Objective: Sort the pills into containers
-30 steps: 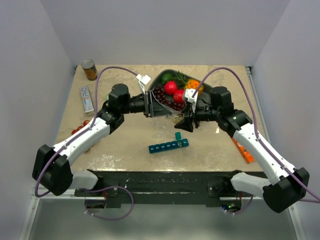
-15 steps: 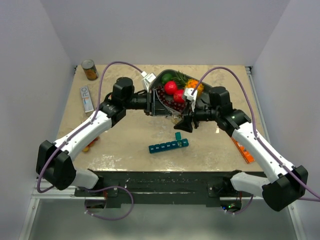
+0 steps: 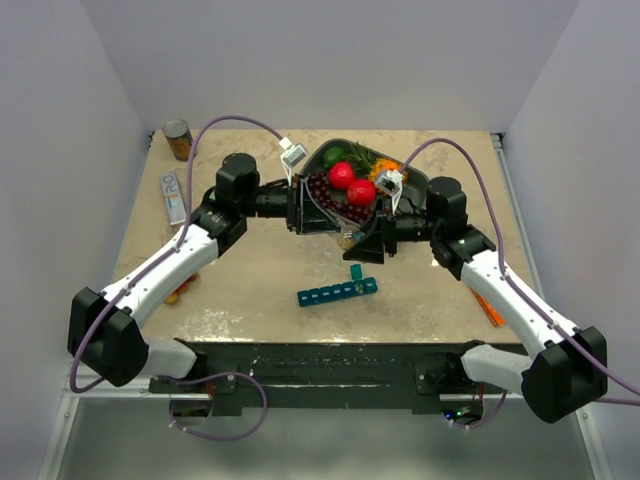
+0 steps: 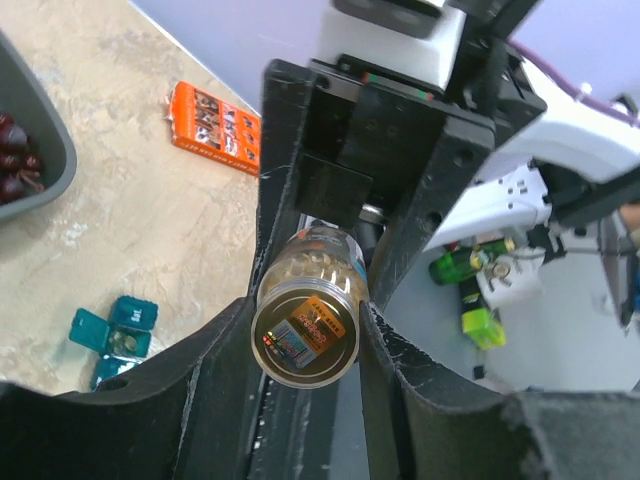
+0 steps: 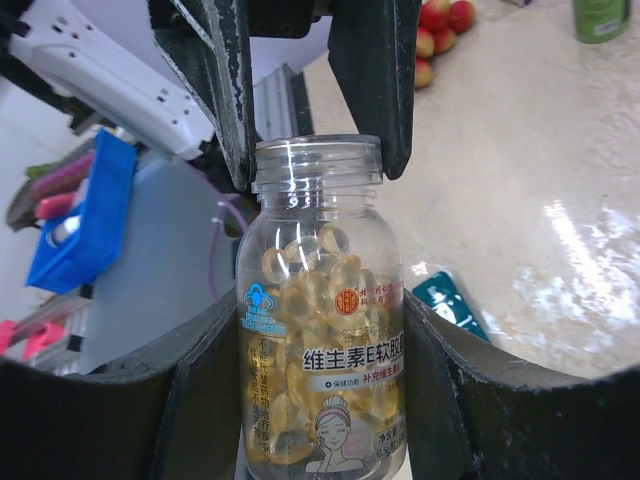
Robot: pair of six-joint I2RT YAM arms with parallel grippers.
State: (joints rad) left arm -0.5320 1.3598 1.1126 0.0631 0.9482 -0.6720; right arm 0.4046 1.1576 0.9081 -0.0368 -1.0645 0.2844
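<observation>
Held mid-frame over the beige surface (image 3: 250, 270), the small clear plastic bottle (image 5: 318, 180) of tan-yellowish pills (image 5: 320, 280) is gripped round its body by the right pincer (image 5: 320, 330) and pinched at its neck by the left pincer (image 4: 305, 320), the long teal-blue pill-organiser strip (image 3: 337, 291) lying below centre.

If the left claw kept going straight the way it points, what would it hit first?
The left gripper is clamped on the pill bottle, so that comes first; just beyond, the right gripper holding the bottle's body.

walls (image 3: 330, 60): plain pale lavender | tabletop (image 3: 250, 280): beige marbled | lighting: even
</observation>
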